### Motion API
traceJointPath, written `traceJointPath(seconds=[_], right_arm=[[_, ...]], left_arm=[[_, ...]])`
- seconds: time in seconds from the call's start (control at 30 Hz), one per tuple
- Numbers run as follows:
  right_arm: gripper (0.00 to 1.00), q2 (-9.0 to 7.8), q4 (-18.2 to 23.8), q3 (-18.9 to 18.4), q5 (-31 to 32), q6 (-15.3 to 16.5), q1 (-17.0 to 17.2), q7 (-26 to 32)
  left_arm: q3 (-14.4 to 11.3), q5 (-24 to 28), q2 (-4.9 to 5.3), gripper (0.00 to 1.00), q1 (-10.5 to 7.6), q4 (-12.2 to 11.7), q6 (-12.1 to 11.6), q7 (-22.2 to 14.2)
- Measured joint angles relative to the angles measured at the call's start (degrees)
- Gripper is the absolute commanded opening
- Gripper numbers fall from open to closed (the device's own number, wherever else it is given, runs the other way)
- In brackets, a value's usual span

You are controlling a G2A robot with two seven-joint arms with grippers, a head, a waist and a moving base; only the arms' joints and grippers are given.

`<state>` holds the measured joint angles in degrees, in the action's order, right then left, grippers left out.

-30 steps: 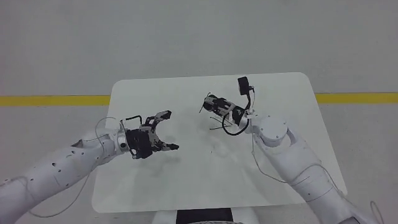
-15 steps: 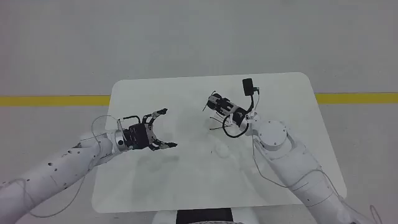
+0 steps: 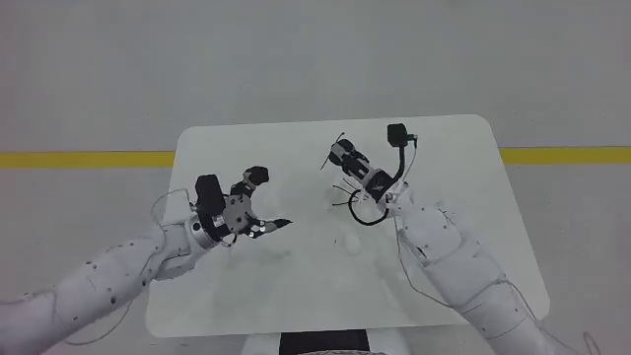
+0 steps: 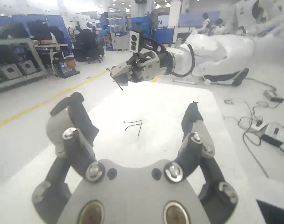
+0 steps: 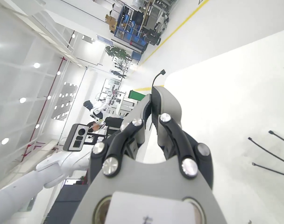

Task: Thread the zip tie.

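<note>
Inside the right gripper, the pinched zip tie may swivel if the wide-open left gripper bumps it.

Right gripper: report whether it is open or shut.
Shut on the zip tie: the right gripper has its fingertips together, the black tie sticking out beyond them.

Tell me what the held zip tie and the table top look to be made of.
Zip tie: likely black plastic, nylon-like; the thin matte strap curves without kinking. Table: smooth white top, perhaps laminate or painted board; soft sheen, rounded corners; the core is hidden.
</note>
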<state>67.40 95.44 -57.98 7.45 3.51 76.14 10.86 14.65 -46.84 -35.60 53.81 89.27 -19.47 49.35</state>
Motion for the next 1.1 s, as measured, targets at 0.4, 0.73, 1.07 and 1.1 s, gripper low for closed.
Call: traceJointPath(seconds=[0.4, 0.73, 1.07, 1.1], right_arm=[[0.0, 0.1, 0.8, 0.0, 1.6, 1.4, 0.7, -1.2], [0.0, 0.52, 1.7, 1.1, 11.0, 4.5, 1.5, -5.0], [0.0, 0.82, 1.5, 0.8, 10.0, 4.6, 2.1, -4.9], [0.0, 0.82, 1.5, 0.8, 10.0, 4.6, 2.1, -4.9]], left_arm=[[-1.5, 7.2, -0.4, 1.0, 0.79, 1.9, 0.0, -4.0], [-4.9, 35.7, -2.56, 1.0, -0.93, 9.4, 0.0, -12.4], [-4.7, 43.3, -3.63, 1.0, -1.13, 11.9, 0.0, -14.8], [-4.7, 43.3, -3.63, 1.0, -1.13, 11.9, 0.0, -14.8]])
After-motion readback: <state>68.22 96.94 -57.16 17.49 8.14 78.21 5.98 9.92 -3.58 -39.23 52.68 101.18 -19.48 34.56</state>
